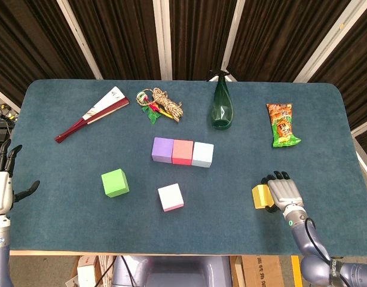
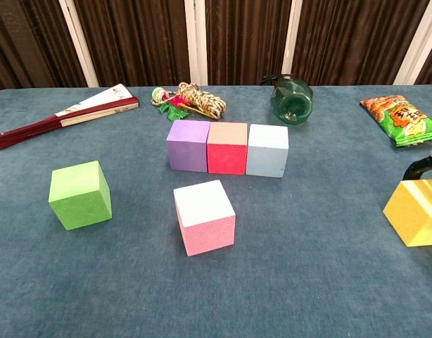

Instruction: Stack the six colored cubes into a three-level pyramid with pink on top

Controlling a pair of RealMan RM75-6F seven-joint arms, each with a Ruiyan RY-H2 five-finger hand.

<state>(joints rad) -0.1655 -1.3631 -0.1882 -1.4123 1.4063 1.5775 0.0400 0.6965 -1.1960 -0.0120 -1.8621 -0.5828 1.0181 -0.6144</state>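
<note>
Purple (image 1: 162, 149), red (image 1: 182, 152) and light blue (image 1: 202, 154) cubes stand touching in a row at mid-table. The green cube (image 1: 115, 182) sits front left and the pink cube (image 1: 171, 197) lies in front of the row. The yellow cube (image 1: 262, 196) rests on the table at front right. My right hand (image 1: 283, 192) grips it, dark fingers curled over its far side. In the chest view the yellow cube (image 2: 415, 211) shows at the right edge with one dark finger (image 2: 421, 167) above it. My left hand (image 1: 2, 184) hangs off the table's left edge, fingers spread and empty.
A folded fan (image 1: 91, 113), a rope bundle (image 1: 161, 105), a green bottle (image 1: 222, 107) lying on its side and a snack packet (image 1: 283, 124) line the back of the blue table (image 1: 64, 221). The front edge runs close to the right hand.
</note>
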